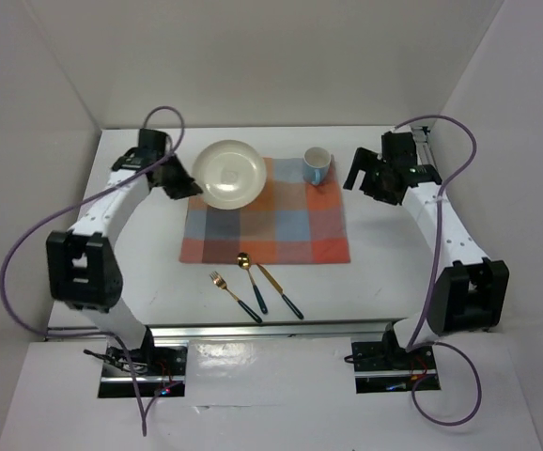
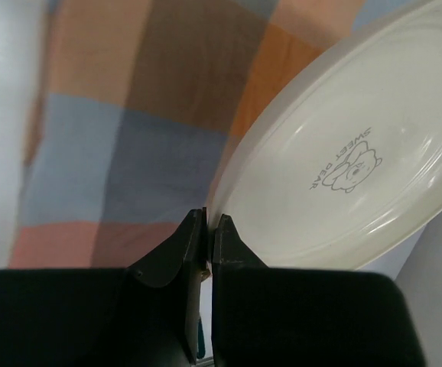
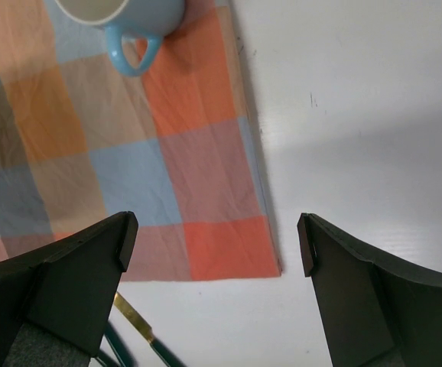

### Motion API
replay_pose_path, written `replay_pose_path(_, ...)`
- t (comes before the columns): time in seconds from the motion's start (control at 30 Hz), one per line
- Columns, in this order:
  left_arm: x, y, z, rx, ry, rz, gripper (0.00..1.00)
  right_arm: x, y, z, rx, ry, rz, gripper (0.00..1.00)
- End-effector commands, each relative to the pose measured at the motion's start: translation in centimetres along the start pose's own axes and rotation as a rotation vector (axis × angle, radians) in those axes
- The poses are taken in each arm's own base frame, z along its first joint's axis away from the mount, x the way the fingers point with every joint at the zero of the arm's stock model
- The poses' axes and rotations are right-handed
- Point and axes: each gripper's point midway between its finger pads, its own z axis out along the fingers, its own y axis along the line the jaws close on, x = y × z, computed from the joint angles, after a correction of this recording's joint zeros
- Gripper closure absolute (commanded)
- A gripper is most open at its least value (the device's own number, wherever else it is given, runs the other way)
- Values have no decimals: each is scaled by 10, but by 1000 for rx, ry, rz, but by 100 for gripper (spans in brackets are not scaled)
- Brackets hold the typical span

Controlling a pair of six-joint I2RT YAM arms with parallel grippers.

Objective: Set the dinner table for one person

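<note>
A cream plate (image 1: 229,174) is held in the air over the far left corner of the checked placemat (image 1: 267,211) on the white dinner table (image 1: 394,272). My left gripper (image 1: 193,185) is shut on the plate's left rim. In the left wrist view the left gripper (image 2: 209,225) pinches the rim of the plate (image 2: 343,153), which bears a small bear print, above the placemat (image 2: 129,115). My right gripper (image 1: 367,177) is open and empty, to the right of the light blue cup (image 1: 318,166). In the right wrist view the right gripper (image 3: 217,245) spans the placemat's (image 3: 129,153) near right corner, with the cup (image 3: 125,19) at the top.
A fork (image 1: 234,296), spoon (image 1: 251,282) and knife (image 1: 279,289) with dark teal handles lie side by side on the table in front of the placemat. A metal rail (image 1: 271,329) runs along the near edge. White walls enclose the table on three sides.
</note>
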Motion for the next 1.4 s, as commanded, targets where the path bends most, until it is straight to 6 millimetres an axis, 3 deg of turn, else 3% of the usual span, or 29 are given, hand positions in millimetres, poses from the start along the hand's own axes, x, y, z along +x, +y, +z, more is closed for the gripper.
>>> replay_pose_path(0.0,28,-29,43,8,126,109,100,5,-1,-19,-18,-37,5,0)
replay_pose_path(0.1,44,-43,65,9,160,142,100,19,-7,-26,-18,-24,5,0)
replay_pose_path(0.23,56,-45,90,-1,195,168,100,35,-14,-35,-14,-34,43,3)
replay_pose_path(0.33,73,-42,105,-18,248,190,100,50,-1,-40,-110,15,1,3)
replay_pose_path(0.47,94,-39,115,-39,276,228,100,78,20,-41,-233,86,-60,11)
replay_pose_path(0.57,100,-31,121,-75,285,235,100,115,46,-41,-280,156,-137,22)
replay_pose_path(0.6,99,-30,122,-82,279,236,100,128,63,-45,-307,165,-191,22)
replay_pose_path(0.67,105,-26,127,-109,301,241,100,153,72,-40,-303,224,-230,22)
replay_pose_path(0.7,108,-22,129,-121,314,247,96,165,73,-38,-282,250,-240,21)
replay_pose_path(0.73,104,-26,127,-116,309,248,76,181,84,-41,-302,277,-282,21)
replay_pose_path(0.77,103,-24,129,-133,305,250,66,193,89,-40,-307,307,-310,20)
replay_pose_path(0.8,108,-21,128,-152,314,268,57,206,96,-43,-306,322,-336,18)
replay_pose_path(0.83,104,-23,128,-151,301,270,40,217,96,-42,-300,341,-360,16)
replay_pose_path(0.87,108,-22,126,-163,307,288,29,227,98,-40,-294,371,-367,14)
replay_pose_path(0.93,105,-24,124,-161,293,300,20,249,101,-41,-283,404,-408,13)
replay_pose_path(1.1,85,-45,94,-130,234,318,18,300,103,-33,-262,496,-491,17)
replay_pose_path(1.33,47,-79,26,-57,90,331,18,332,100,-21,-221,527,-570,20)
replay_pose_path(1.37,41,-80,19,-48,72,324,18,335,98,-18,-209,538,-574,24)
